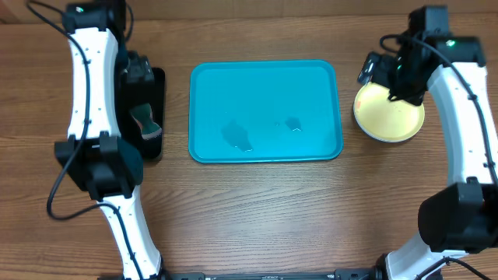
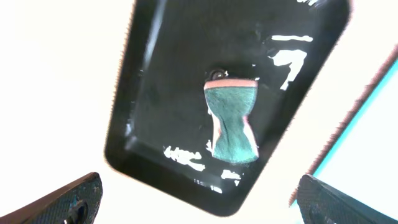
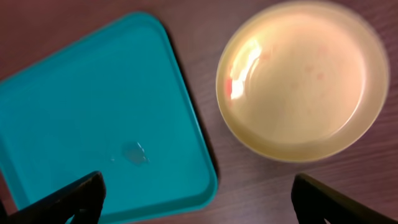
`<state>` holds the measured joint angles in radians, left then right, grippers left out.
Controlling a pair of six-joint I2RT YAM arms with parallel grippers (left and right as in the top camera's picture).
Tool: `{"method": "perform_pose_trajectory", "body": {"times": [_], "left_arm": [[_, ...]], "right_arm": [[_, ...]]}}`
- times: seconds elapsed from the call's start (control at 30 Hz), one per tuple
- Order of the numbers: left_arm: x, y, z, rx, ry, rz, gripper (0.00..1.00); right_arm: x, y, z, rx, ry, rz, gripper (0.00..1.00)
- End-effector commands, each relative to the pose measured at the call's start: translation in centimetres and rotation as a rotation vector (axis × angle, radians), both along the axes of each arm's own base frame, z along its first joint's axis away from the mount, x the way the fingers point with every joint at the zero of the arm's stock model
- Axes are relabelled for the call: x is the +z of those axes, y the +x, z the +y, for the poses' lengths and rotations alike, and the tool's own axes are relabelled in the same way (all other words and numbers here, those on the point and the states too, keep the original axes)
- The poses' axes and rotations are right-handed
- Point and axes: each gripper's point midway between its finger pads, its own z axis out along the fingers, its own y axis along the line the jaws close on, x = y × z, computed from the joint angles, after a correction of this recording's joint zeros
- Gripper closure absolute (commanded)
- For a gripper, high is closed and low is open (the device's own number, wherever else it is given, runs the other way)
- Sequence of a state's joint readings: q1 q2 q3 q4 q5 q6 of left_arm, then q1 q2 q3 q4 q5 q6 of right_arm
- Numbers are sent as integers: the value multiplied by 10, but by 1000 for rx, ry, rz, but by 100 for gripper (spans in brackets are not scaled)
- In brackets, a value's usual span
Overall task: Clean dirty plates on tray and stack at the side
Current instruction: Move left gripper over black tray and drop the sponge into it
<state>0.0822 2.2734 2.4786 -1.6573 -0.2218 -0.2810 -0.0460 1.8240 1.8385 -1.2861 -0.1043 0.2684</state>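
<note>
Jaws spread on left gripper (image 2: 202, 202) and right gripper (image 3: 199, 199); one yellow plate (image 1: 387, 120) beside one tray (image 1: 264, 85).

A green-and-pink sponge (image 2: 231, 121) lies in a black tray (image 2: 168, 93).

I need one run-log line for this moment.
left gripper: open above black tray | right gripper: open above yellow-green plate | turquoise tray: no plates, wet patches

A black tray (image 2: 161, 93) is seen from above, skewed in frame, with wet glints on its floor. A green hourglass-shaped sponge (image 2: 232, 121) with a pink top edge is laid inside it. The left gripper (image 2: 200, 200) is spread wide, fingertips (image 2: 78, 199) at the bottom corners.
</note>
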Motion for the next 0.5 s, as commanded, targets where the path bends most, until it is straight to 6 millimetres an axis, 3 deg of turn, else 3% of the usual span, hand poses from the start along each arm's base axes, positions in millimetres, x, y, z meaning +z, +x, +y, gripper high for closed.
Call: {"method": "perform_pose_trajectory", "body": {"times": [0.0, 0.07, 0.2, 0.37, 0.47], "left_arm": [[94, -14, -14, -19, 23, -235, 0], [121, -24, -22, -35, 17, -304, 0], [151, -40, -36, -63, -21, -387, 0], [164, -47, -38, -67, -19, -419, 0], [162, -46, -37, -66, -19, -414, 0]], "right_arm": [[56, 1, -8, 13, -66, -118, 1], [81, -8, -8, 15, -69, -154, 0], [122, -36, -6, 14, -68, -198, 0], [150, -93, 7, 39, -13, -184, 0], [170, -109, 21, 68, 54, -249, 0]]}}
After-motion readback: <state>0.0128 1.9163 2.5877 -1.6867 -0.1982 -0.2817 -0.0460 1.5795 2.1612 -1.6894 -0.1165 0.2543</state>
